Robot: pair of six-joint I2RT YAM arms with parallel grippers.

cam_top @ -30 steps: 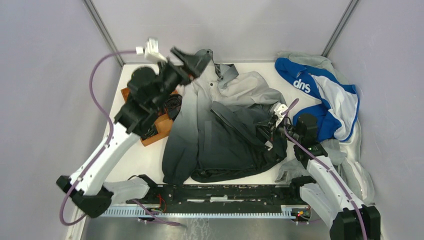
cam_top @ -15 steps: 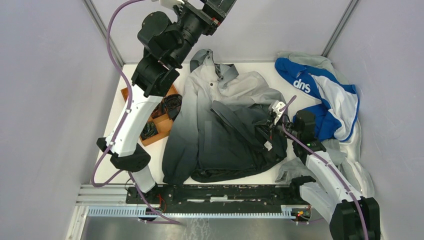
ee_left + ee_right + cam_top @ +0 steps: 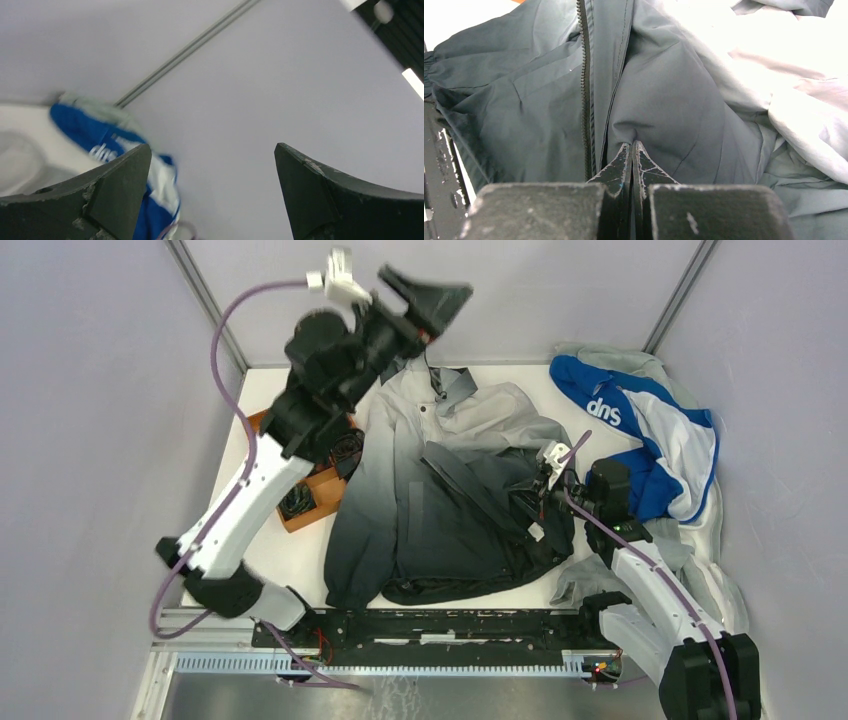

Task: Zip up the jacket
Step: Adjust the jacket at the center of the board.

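So the left gripper was already high up, clear of the hood of the big hooded jacket, the one fading from light grey to charcoal, a second ago. Since then that arm swung further up and has dipped back a little; its fingers are spread wide on nothing; its wrist cam just stares at the back wall and the blue-and-white garment with white lettering. The right gripper hasn't budged; its fingers are squeezed together on a fold of dark fabric just beside the long dark zipper, near the hem. The jacket lies spread mid-way across the white table; the front looks unzipped. My read: with the left arm backed off the collar end, nothing tensions the zipper, so the actual zipping hasn't started.
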